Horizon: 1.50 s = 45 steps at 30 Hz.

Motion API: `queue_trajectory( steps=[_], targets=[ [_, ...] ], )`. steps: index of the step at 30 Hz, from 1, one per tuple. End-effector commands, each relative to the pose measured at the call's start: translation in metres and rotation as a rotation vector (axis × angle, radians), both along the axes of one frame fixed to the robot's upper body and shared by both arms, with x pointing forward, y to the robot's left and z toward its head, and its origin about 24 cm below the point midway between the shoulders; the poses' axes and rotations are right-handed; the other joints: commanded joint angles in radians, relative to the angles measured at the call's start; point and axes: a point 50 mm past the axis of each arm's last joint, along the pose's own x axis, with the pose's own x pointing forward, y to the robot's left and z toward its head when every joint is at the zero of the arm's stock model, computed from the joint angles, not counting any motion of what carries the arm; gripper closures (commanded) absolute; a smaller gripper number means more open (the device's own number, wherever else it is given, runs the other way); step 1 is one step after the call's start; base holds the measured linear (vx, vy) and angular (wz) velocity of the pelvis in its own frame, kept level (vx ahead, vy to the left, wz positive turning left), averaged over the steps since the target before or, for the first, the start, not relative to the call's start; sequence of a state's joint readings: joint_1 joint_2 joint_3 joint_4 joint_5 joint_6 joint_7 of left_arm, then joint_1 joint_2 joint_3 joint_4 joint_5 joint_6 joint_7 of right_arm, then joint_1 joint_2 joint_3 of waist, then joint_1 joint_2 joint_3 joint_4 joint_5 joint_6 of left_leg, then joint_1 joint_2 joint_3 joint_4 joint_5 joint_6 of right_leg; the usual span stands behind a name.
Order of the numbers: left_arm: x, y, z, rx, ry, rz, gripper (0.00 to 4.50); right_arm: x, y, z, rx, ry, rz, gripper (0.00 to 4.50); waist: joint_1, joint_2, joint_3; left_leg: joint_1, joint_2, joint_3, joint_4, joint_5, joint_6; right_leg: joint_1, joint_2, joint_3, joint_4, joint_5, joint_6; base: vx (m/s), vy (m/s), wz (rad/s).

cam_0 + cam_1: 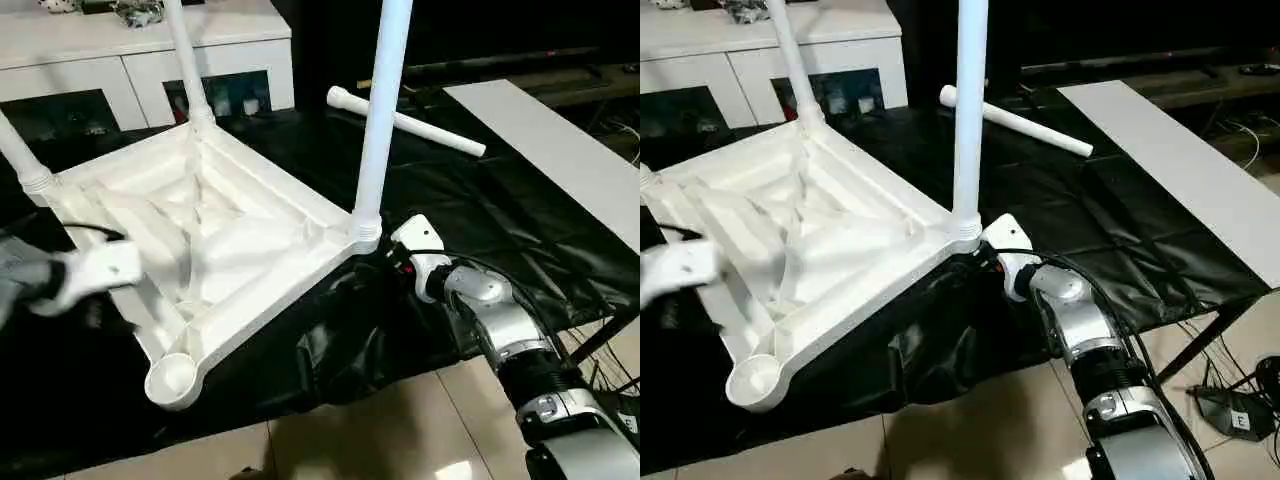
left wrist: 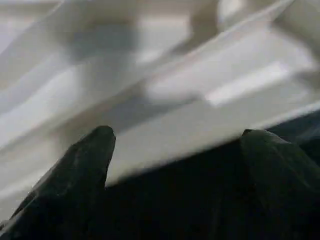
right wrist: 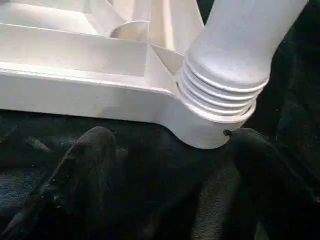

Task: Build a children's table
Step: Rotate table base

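Nearest me, my right gripper (image 3: 165,145) hangs low against the black sheet (image 1: 480,215), fingers (image 3: 75,175) spread wide with nothing between them; one tip sits just under the corner socket (image 3: 205,127) where a leg (image 1: 382,110) is threaded in, its ribbed collar showing above the rim. My left gripper (image 2: 175,145) is over at the other long side, fingers equally parted and empty, looking along the edge of the top (image 1: 215,225).

The top lies upside down on the sheet, ribs and X-brace facing up; three legs stand in it, the one by my right hand, one at the far corner (image 1: 185,60), and one at the left corner (image 1: 20,150). The near socket (image 1: 172,378) gapes empty; that is the step I judge to be in hand.

The fourth leg (image 1: 405,120) lies loose on the sheet beyond the top, well apart from both hands; to do this well I would lift my right hand clear of the standing leg so as not to knock it, reach over, take the loose leg near its collared end, bring it upright above the empty socket, and seat it square before turning; the left hand should steady the rim, since the top may slide on the slick sheet. Behind all this stands a white cabinet (image 1: 140,50).
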<state>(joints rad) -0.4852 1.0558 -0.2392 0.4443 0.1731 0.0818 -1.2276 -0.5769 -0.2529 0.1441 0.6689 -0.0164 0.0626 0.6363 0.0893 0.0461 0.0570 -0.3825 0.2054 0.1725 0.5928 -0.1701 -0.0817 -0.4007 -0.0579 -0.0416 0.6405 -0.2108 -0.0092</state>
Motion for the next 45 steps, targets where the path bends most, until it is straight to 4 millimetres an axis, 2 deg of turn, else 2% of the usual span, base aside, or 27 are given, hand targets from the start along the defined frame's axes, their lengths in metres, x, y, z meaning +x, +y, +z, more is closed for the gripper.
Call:
queue_trajectory(
  steps=[1, 3, 4, 5, 7, 8, 12, 13, 14, 17, 23, 24, 25, 26, 28, 29, 30, 35, 41, 45],
  targets=[
    [0.0, 0.004, 0.007, 0.013, -0.001, 0.01, 0.03, -0.001, 0.002, 0.005, 0.008, -0.017, 0.032, 0.54, 0.001, 0.014, -0.071, 0.023, 0.019, -0.008, -0.068, -0.249, -0.028, 0.04, -0.066, 0.041, -0.071, -0.101, -0.225, 0.0, 0.0, 0.0],
    [-0.001, 0.006, 0.01, 0.018, 0.01, 0.017, 0.03, -0.003, 0.003, 0.006, 0.023, -0.015, 0.056, 0.54, 0.002, 0.016, -0.071, 0.022, 0.02, -0.007, -0.067, -0.234, -0.022, 0.039, -0.065, 0.04, -0.068, -0.065, -0.233, 0.0, 0.0, 0.0],
    [-0.005, 0.008, 0.012, 0.033, 0.041, 0.008, 0.03, -0.012, 0.01, 0.008, 0.065, 0.004, 0.166, 0.54, 0.003, 0.017, -0.073, 0.021, 0.019, -0.007, -0.066, -0.226, -0.019, 0.042, -0.065, 0.039, -0.067, -0.045, -0.237, 0.0, 0.0, 0.0],
    [-0.005, 0.008, 0.012, 0.033, 0.041, 0.008, 0.03, -0.012, 0.01, 0.008, 0.065, 0.004, 0.166, 0.54, 0.006, 0.016, -0.074, 0.021, 0.02, -0.007, -0.065, -0.225, -0.013, 0.043, -0.064, 0.039, -0.067, -0.033, -0.235, 0.0, 0.0, 0.0],
    [-0.009, 0.009, 0.002, 0.089, 0.093, -0.018, 0.03, -0.021, 0.014, 0.006, 0.077, 0.04, 0.261, 0.54, 0.005, 0.019, -0.073, 0.02, 0.021, -0.008, -0.066, -0.227, -0.004, 0.042, -0.064, 0.037, -0.065, -0.024, -0.236, 0.0, 0.0, 0.0],
    [-0.01, 0.009, -0.001, 0.108, 0.109, -0.021, 0.03, -0.022, 0.014, 0.005, 0.076, 0.045, 0.271, 0.54, 0.003, 0.016, -0.071, 0.02, 0.022, -0.009, -0.068, -0.236, 0.0, 0.043, -0.065, 0.037, -0.067, -0.033, -0.235, 0.0, 0.0, 0.0],
    [-0.006, 0.0, -0.021, 0.118, 0.094, -0.071, 0.03, -0.027, 0.019, 0.006, 0.116, 0.07, 0.319, 0.54, 0.005, 0.022, -0.069, 0.026, 0.022, -0.008, -0.07, -0.278, -0.017, 0.038, -0.069, 0.04, -0.074, -0.104, -0.239, 0.0, 0.0, 0.0],
    [-0.005, -0.003, -0.027, 0.115, 0.099, -0.085, 0.03, -0.029, 0.02, 0.005, 0.122, 0.079, 0.341, 0.54, 0.007, 0.021, -0.069, 0.026, 0.024, -0.009, -0.07, -0.28, -0.02, 0.038, -0.07, 0.041, -0.074, -0.108, -0.237, 0.0, 0.0, 0.0],
    [-0.006, -0.005, -0.034, 0.126, 0.117, -0.103, 0.03, -0.033, 0.023, 0.004, 0.126, 0.093, 0.372, 0.54, 0.009, 0.024, -0.07, 0.024, 0.024, -0.01, -0.07, -0.283, -0.021, 0.039, -0.069, 0.04, -0.073, -0.104, -0.234, 0.0, 0.0, 0.0],
    [-0.006, -0.008, -0.038, 0.137, 0.123, -0.12, 0.03, -0.035, 0.024, 0.004, 0.118, 0.093, 0.384, 0.54, 0.009, 0.02, -0.069, 0.025, 0.023, -0.011, -0.072, -0.291, -0.024, 0.039, -0.071, 0.041, -0.077, -0.126, -0.231, 0.0, 0.0, 0.0],
    [0.0, -0.016, -0.046, 0.132, 0.093, -0.166, 0.03, -0.03, 0.023, 0.004, 0.113, 0.082, 0.331, 0.54, 0.012, 0.019, -0.069, 0.027, 0.021, -0.011, -0.07, -0.296, -0.03, 0.034, -0.071, 0.043, -0.079, -0.157, -0.225, 0.0, 0.0, 0.0],
    [0.003, -0.017, -0.047, 0.101, 0.072, -0.156, 0.03, -0.029, 0.022, 0.004, 0.105, 0.08, 0.318, 0.54, 0.013, 0.015, -0.069, 0.027, 0.022, -0.011, -0.071, -0.295, -0.03, 0.035, -0.072, 0.043, -0.079, -0.157, -0.225, 0.0, 0.0, 0.0],
    [0.008, -0.023, -0.048, 0.015, 0.039, -0.144, 0.03, -0.022, 0.02, 0.001, 0.073, 0.071, 0.235, 0.54, 0.015, 0.012, -0.069, 0.028, 0.021, -0.01, -0.07, -0.294, -0.031, 0.033, -0.071, 0.043, -0.08, -0.169, -0.223, 0.0, 0.0, 0.0],
    [0.009, -0.025, -0.048, -0.008, 0.036, -0.143, 0.03, -0.019, 0.019, -0.001, 0.062, 0.065, 0.2, 0.54, 0.015, 0.014, -0.068, 0.029, 0.019, -0.008, -0.069, -0.289, -0.035, 0.029, -0.073, 0.043, -0.08, -0.176, -0.227, 0.0, 0.0, 0.0],
    [0.009, -0.027, -0.049, -0.038, 0.044, -0.16, 0.3, -0.013, 0.017, -0.003, 0.05, 0.06, 0.127, 0.54, 0.023, 0.017, -0.071, 0.028, 0.021, -0.009, -0.069, -0.288, -0.046, 0.029, -0.076, 0.044, -0.079, -0.189, -0.228, 0.0, 0.0, 0.0],
    [0.009, -0.028, -0.049, -0.043, 0.046, -0.162, 0.3, -0.012, 0.017, -0.003, 0.049, 0.061, 0.118, 0.54, 0.022, 0.018, -0.071, 0.026, 0.022, -0.01, -0.07, -0.288, -0.049, 0.03, -0.076, 0.044, -0.078, -0.187, -0.225, 0.0, 0.0, 0.0],
    [0.008, -0.03, -0.05, -0.064, 0.054, -0.168, 0.41, -0.009, 0.018, -0.002, 0.05, 0.044, 0.094, 0.54, 0.021, 0.013, -0.071, 0.025, 0.022, -0.011, -0.071, -0.294, -0.05, 0.031, -0.075, 0.043, -0.076, -0.177, -0.217, 0.0, 0.0, 0.0],
    [0.006, -0.036, -0.057, -0.136, 0.152, -0.167, 0.94, 0.002, 0.021, -0.001, 0.054, 0.011, 0.007, 0.54, 0.021, 0.015, -0.075, 0.022, 0.021, -0.009, -0.068, -0.255, -0.044, 0.034, -0.075, 0.043, -0.07, -0.113, -0.223, 0.0, 0.0, 0.0],
    [0.004, -0.036, -0.054, -0.126, 0.253, -0.138, 1.37, 0.01, 0.025, 0.003, 0.051, -0.005, -0.02, 0.54, 0.017, 0.018, -0.075, 0.022, 0.021, -0.009, -0.067, -0.245, -0.041, 0.037, -0.074, 0.041, -0.065, -0.075, -0.231, 0.0, 0.0, 0.0],
    [0.005, -0.049, -0.049, -0.185, 0.264, -0.105, 1.59, 0.012, 0.026, 0.004, 0.041, -0.017, -0.011, 0.54, 0.013, 0.015, -0.075, 0.021, 0.022, -0.008, -0.066, -0.239, -0.034, 0.04, -0.075, 0.041, -0.066, -0.069, -0.239, 0.0, 0.0, 0.0]
  ],
)
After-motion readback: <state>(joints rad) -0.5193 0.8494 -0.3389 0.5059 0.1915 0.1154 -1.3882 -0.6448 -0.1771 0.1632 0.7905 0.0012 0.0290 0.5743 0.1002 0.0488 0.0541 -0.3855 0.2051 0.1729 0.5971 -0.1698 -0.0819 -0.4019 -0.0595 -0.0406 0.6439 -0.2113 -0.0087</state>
